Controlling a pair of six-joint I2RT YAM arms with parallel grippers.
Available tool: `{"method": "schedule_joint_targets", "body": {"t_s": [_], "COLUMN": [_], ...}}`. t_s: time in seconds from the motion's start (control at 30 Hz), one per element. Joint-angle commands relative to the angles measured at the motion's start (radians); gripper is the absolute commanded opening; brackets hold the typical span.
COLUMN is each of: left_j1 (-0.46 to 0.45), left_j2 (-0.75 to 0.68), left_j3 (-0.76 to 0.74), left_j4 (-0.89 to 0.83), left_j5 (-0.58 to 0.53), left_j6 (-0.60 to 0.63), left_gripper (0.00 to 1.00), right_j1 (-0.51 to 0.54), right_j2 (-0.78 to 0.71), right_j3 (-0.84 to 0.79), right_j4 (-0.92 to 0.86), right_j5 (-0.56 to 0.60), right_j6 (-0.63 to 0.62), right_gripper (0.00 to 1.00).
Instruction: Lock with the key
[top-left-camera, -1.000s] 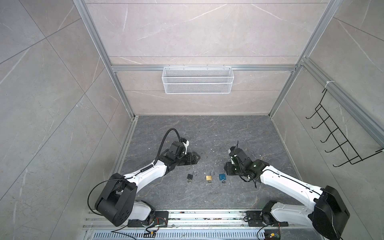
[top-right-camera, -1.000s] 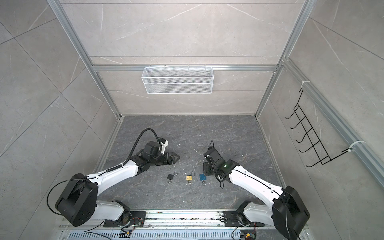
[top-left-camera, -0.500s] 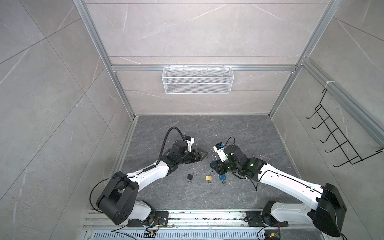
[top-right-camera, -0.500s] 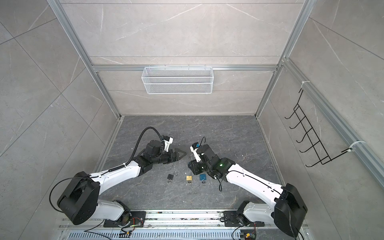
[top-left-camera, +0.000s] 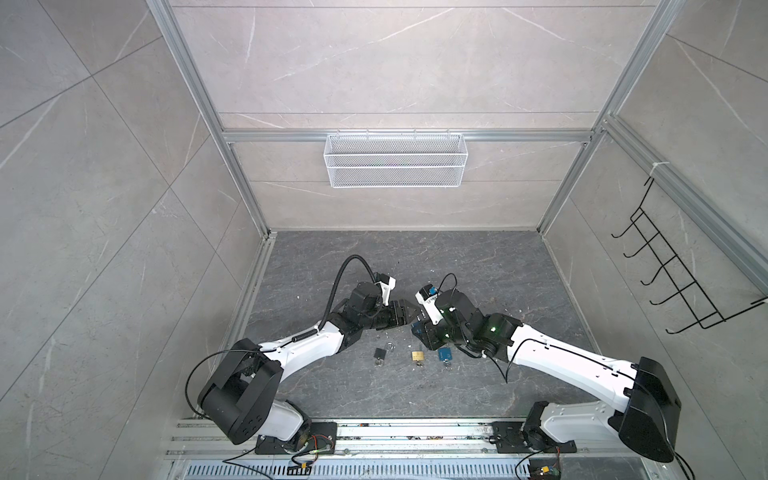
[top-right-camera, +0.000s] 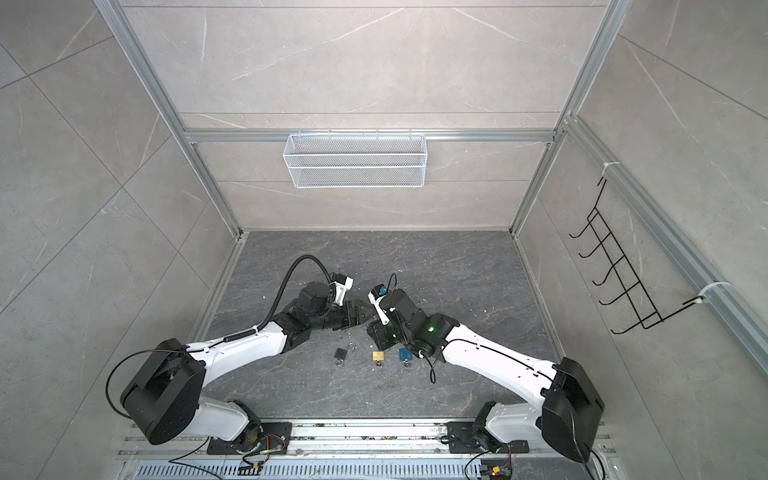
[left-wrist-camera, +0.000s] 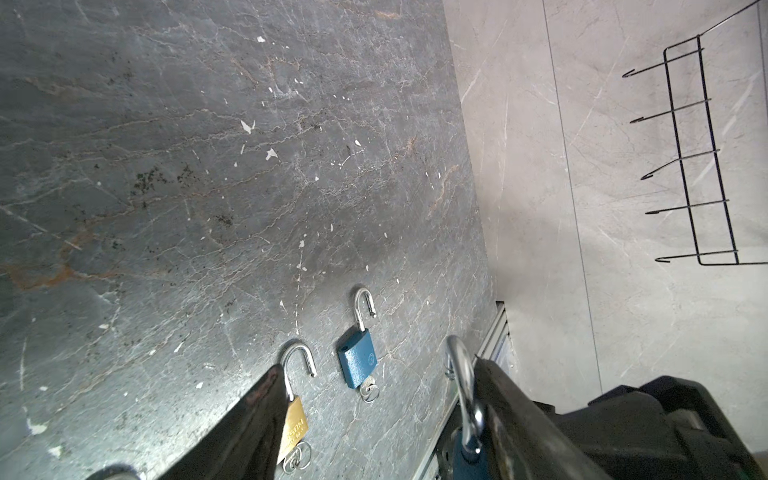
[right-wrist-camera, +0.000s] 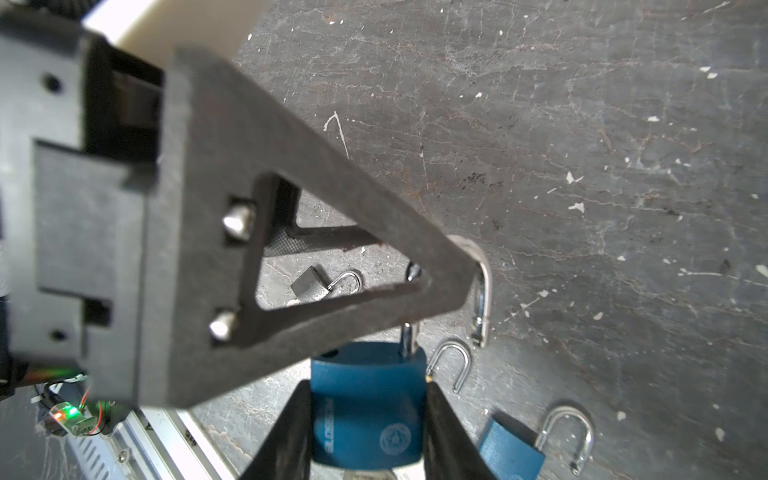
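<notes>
Grip check. Right gripper (right-wrist-camera: 368, 386) clamped on body of big blue padlock (right-wrist-camera: 368, 415), off table (top-left-camera: 415, 266), shackle (left-wrist-camera: 462, 374) swung open. Left gripper (top-left-camera: 412, 312) jaws apart, straddling that shackle, one finger touching it. Below, in a row on table: black padlock (top-left-camera: 379, 353), brass padlock (top-left-camera: 417, 356), small blue padlock (top-left-camera: 444, 354), all unlocked. Held padlock's key: cannot tell.
</notes>
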Motion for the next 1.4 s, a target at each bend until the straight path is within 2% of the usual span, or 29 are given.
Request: {"method": "schedule_joint_targets", "body": {"t_s": [0.0, 0.2, 0.3, 0.4, 0.53, 0.7, 0.73, 0.87, 0.93, 1.07, 1.17, 1.23, 1.37], "left_j1": [-0.012, -0.024, -0.027, -0.030, -0.029, -0.029, -0.028, -0.016, -0.004, 0.008, 0.009, 0.024, 0.074], "left_j2": [0.016, 0.033, 0.039, 0.045, 0.052, 0.064, 0.059, 0.014, -0.024, -0.134, -0.204, -0.231, -0.236], "left_j3": [0.048, 0.059, 0.058, 0.056, 0.050, 0.036, 0.031, 0.014, 0.011, 0.023, 0.016, 0.030, 0.035], "left_j4": [0.037, 0.038, 0.039, 0.039, 0.034, 0.050, 0.063, 0.115, 0.152, 0.162, 0.195, 0.196, 0.324], "left_j5": [0.037, 0.041, 0.041, 0.043, 0.040, 0.023, 0.019, -0.051, -0.104, -0.327, -0.461, -0.464, -0.316], "left_j6": [0.004, 0.004, 0.001, 0.002, 0.003, -0.009, -0.018, -0.086, -0.128, -0.219, -0.285, -0.314, -0.334], "left_gripper": [0.65, 0.49, 0.34, 0.24, 0.00, 0.00, 0.00, 0.00, 0.00, 0.00, 0.00, 0.00, 0.00], "right_j1": [0.014, 0.019, 0.022, 0.022, 0.022, 0.022, 0.022, 0.018, 0.008, -0.039, -0.098, -0.132, -0.211], "right_j2": [0.016, 0.043, 0.051, 0.052, 0.042, 0.024, 0.019, -0.038, -0.087, -0.156, -0.148, -0.130, -0.121], "right_j3": [0.051, 0.067, 0.065, 0.060, 0.050, 0.036, 0.035, 0.001, -0.026, -0.087, -0.093, -0.067, -0.086], "right_j4": [-0.004, -0.011, -0.002, 0.008, 0.029, 0.080, 0.085, 0.142, 0.199, 0.376, 0.477, 0.474, 0.578], "right_j5": [0.044, 0.051, 0.052, 0.058, 0.072, 0.075, 0.082, 0.106, 0.130, 0.198, 0.092, 0.029, -0.134], "right_j6": [-0.023, -0.028, -0.024, -0.018, -0.004, 0.015, 0.018, 0.022, 0.022, 0.007, -0.018, 0.016, 0.104], "right_gripper": [0.13, 0.13, 0.13, 0.13, 0.12, 0.15, 0.21, 0.68, 0.78, 0.76, 0.76, 0.75, 0.70]}}
